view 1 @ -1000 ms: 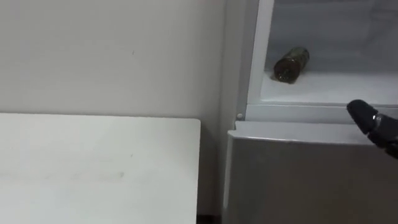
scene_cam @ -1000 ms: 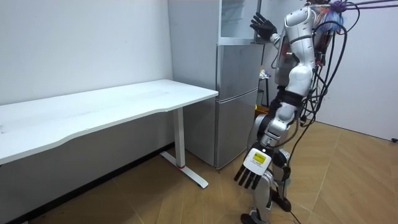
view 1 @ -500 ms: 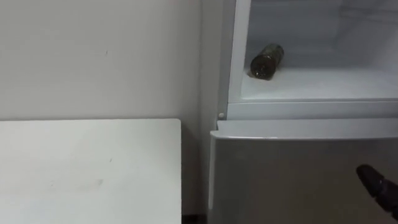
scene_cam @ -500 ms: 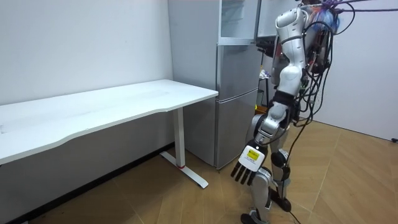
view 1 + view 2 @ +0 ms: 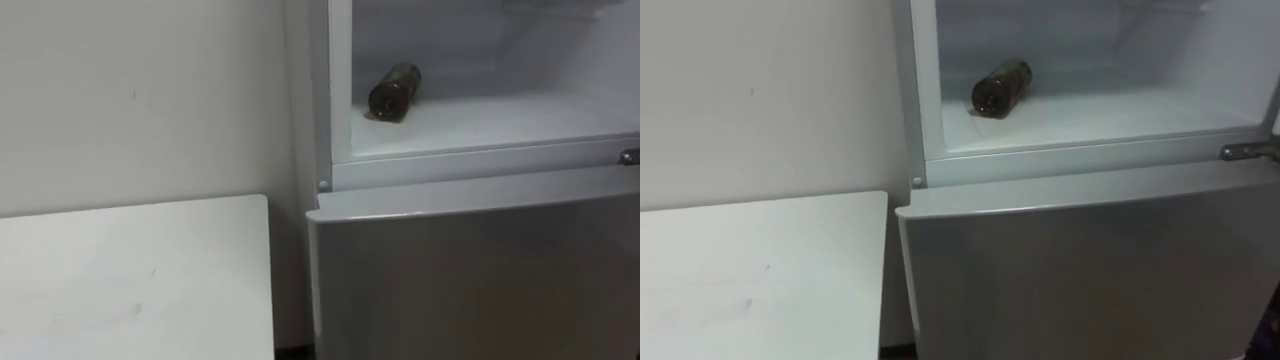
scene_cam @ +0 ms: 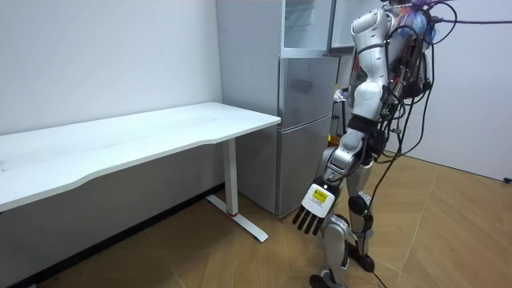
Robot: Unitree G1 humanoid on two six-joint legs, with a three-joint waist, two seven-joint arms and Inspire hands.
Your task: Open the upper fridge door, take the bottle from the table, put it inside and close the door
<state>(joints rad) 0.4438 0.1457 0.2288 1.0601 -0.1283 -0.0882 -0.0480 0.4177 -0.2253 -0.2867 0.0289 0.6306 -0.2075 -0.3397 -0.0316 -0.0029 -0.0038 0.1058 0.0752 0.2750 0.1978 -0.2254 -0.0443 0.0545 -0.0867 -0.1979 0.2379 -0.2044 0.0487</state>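
Observation:
A dark brown bottle (image 5: 394, 91) (image 5: 1001, 87) lies on its side on the white floor of the upper fridge compartment (image 5: 500, 120), near its left wall, its base towards me. The compartment stands open. No hand touches the bottle. In the room view I stand upright in front of the fridge (image 6: 304, 128), and my left hand (image 6: 314, 214) hangs at knee height with its fingers straight and holding nothing.
The shut grey lower fridge door (image 5: 470, 270) is right under the open compartment. A white table (image 5: 130, 280) (image 6: 144, 132) stands at the fridge's left, against the wall. A door hinge (image 5: 1250, 151) sticks out at the compartment's right edge.
My right hand, raised at the fridge's edge a second ago, has dropped down and out of the eye view. The whole eye picture has slid left as my head turned.

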